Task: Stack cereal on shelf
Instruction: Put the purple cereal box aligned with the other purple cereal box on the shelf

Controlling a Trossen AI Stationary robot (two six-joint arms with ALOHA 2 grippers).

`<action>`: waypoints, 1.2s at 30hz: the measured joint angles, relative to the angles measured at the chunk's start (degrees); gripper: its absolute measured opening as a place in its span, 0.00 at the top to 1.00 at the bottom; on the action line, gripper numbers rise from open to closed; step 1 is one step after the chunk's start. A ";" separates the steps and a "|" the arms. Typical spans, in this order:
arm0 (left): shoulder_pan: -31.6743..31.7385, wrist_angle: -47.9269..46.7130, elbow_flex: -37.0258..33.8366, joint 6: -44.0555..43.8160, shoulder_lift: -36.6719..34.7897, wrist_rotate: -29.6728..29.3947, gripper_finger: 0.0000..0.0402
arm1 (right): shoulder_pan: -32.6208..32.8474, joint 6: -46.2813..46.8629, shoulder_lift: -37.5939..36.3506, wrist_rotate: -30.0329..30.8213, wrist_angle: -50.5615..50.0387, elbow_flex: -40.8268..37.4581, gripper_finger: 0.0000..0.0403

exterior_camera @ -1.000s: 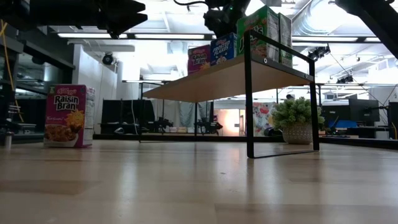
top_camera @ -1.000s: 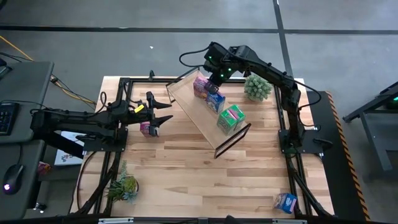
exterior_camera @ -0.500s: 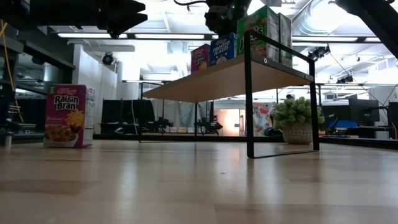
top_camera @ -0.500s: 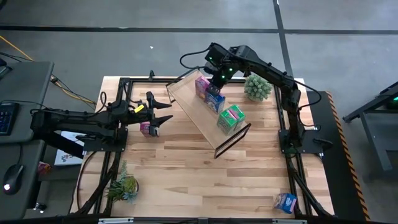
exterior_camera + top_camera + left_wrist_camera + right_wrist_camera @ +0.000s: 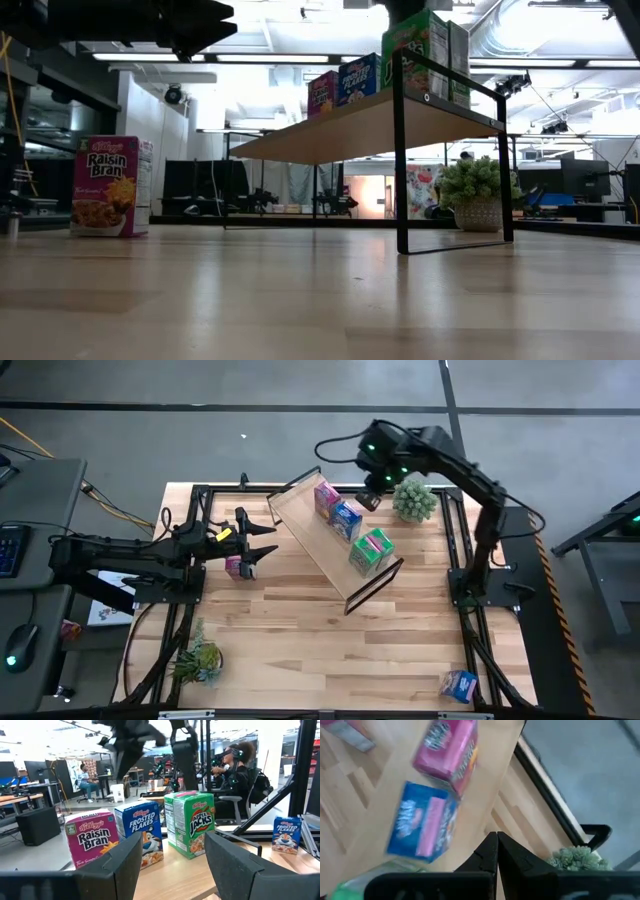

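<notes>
The shelf stands slantwise mid-table on its black frame ends. Three cartons stand on its board: pink, blue and green, which the left wrist view shows as Raisin Bran, Frosted Flakes and Apple Jacks. Another pink carton stands on the table just near-side of my left gripper, which is open and hovers left of the shelf. A second blue carton lies near the table's near right corner. My right gripper is shut and hangs above the shelf's far edge, touching nothing.
One potted plant stands right of the shelf's far end, close to my right gripper. Another plant sits at the near left. Black frame rails run along the table's sides. Bare planks lie near-side of the shelf.
My right gripper was over the pink and blue cartons on the shelf. It has risen and swung away toward the table's right and far edge. The pink carton on the shelf has shifted a little closer to the blue one.
</notes>
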 joint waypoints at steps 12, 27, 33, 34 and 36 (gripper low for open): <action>0.00 -1.11 0.00 -1.55 0.00 0.02 0.49 | 14.26 7.67 -30.76 7.96 17.10 -39.92 1.00; 0.00 1.58 0.52 -1.81 0.02 0.01 0.49 | 23.43 0.89 -71.71 10.60 89.74 -100.94 1.00; -0.21 -21.81 11.13 -1.38 0.04 0.00 0.44 | 23.50 -2.95 -72.60 10.58 110.03 -113.00 1.00; -0.36 -28.12 14.26 -1.36 0.31 -0.04 0.42 | 23.50 -2.95 -72.56 10.56 111.02 -113.72 1.00; -0.54 -40.09 20.60 -1.67 1.91 -0.92 0.37 | 23.53 -2.95 -72.56 10.21 111.38 -114.11 1.00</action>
